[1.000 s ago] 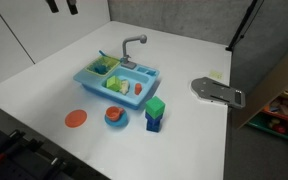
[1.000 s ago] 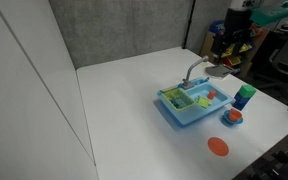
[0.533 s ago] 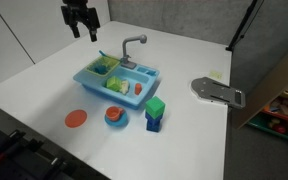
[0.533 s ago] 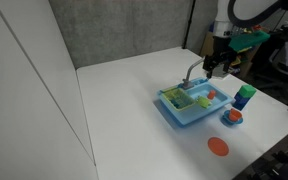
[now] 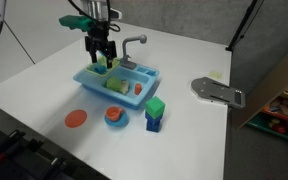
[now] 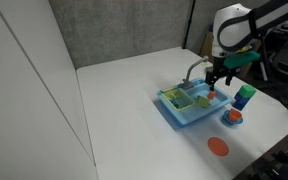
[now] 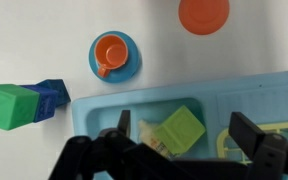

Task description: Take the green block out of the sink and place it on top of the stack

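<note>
The small light yellow-green cube [image 7: 182, 130] lies tilted on the floor of the light blue plastic toy sink [image 7: 134, 108]; it is in the main basin, beside the yellow dish rack. The wrist view shows the black Robotiq gripper [image 7: 182, 128] above it, jaws spread wide with one finger on either side of the cube and neither touching it. In both exterior views the gripper [image 5: 102, 62] [image 6: 217, 82] hangs over the sink [image 5: 96, 86] [image 6: 189, 115], beside its grey faucet [image 5: 132, 44].

The sink stands near the middle of the white counter [image 5: 34, 90]. The stack [image 5: 155, 113] [image 6: 244, 96] [image 7: 24, 103], a darker green cube on two blue ones, stands just beside the sink. An orange cup on a blue saucer [image 5: 115, 116] [image 7: 111, 55] and a flat orange disc [image 5: 76, 118] [image 7: 203, 14] lie towards the counter's front edge. A grey metal plate [image 5: 217, 91] lies by a side edge.
</note>
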`<state>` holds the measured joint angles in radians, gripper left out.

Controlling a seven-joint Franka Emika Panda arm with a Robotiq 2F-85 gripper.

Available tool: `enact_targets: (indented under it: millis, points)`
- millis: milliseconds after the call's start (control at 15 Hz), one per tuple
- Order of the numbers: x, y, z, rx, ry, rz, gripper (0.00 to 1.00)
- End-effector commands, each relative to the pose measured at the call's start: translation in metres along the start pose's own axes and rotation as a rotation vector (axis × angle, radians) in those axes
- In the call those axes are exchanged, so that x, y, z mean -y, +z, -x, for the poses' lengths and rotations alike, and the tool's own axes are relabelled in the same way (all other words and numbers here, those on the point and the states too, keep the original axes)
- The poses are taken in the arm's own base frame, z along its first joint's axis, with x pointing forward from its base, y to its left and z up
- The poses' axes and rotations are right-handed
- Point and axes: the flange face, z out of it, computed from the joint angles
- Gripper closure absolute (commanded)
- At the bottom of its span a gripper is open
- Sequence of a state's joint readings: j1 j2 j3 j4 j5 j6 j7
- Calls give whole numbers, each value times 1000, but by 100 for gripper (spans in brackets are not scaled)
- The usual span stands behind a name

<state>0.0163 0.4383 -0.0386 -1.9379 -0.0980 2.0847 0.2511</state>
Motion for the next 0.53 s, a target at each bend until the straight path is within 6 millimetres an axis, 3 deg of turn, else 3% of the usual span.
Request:
enact_targets:
  millis: [0, 333, 467]
  points:
    - [-11, 19, -17, 40, 32, -17, 0]
    - [-17, 29, -24, 60, 54, -26, 0]
    - [-12, 18, -18, 62, 51, -46, 0]
